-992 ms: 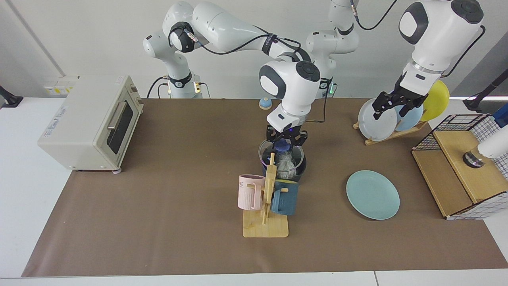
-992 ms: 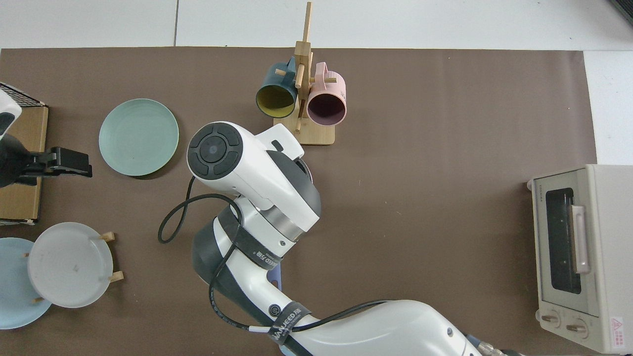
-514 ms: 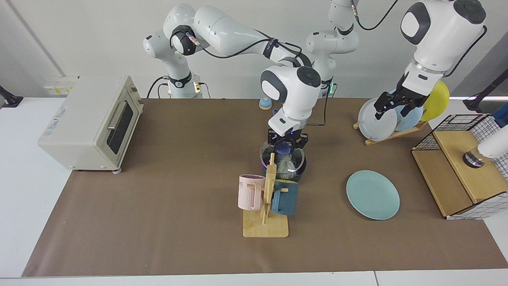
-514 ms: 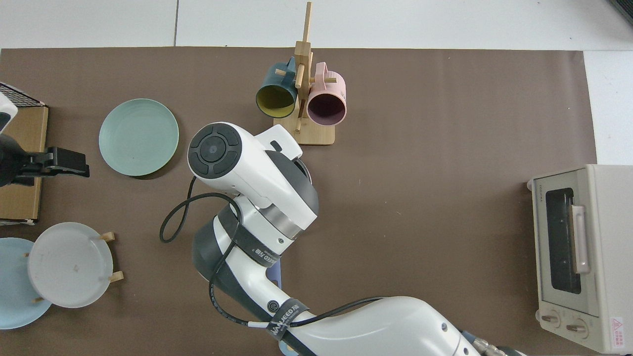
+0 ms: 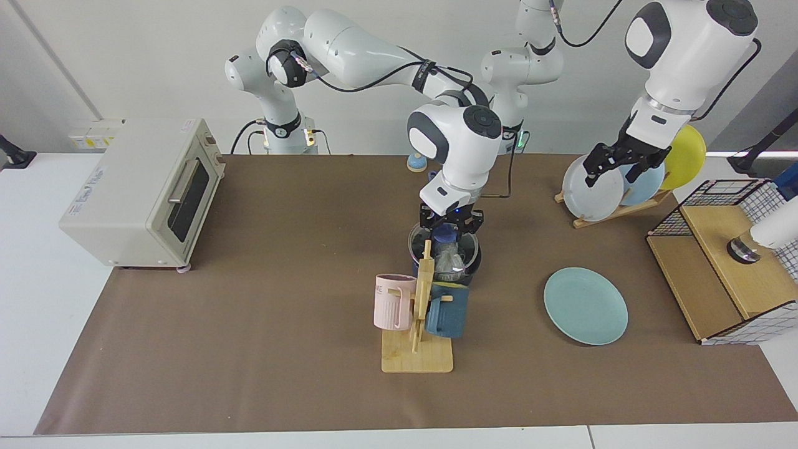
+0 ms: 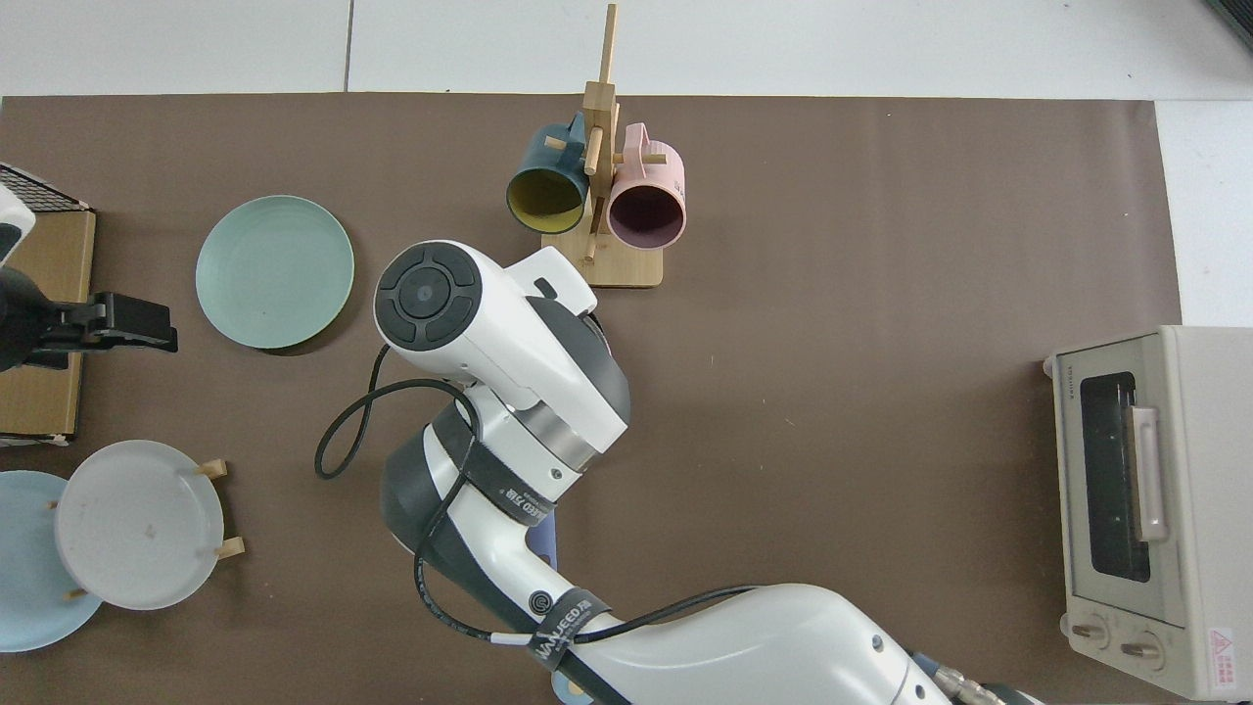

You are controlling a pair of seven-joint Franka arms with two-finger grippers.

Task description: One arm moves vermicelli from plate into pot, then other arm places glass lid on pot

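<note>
With the glass lid (image 5: pixel 444 249) sitting on the pot (image 5: pixel 471 267) over the vermicelli (image 5: pixel 447 260), I see my right hand (image 5: pixel 450 226) around its knob, grip unclear; left hand (image 5: pixel 614 168) waits open by the rack, teal plate (image 5: pixel 585 305) bare.

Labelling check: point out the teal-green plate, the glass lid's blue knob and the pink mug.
Round flat teal-green plate (image 5: pixel 586 305): facing view, bare centre.
Blue knob of the clear glass lid (image 5: pixel 445 234): facing view, knob's front.
Pink ribbed mug (image 5: pixel 393 302): facing view, outer wall.
</note>
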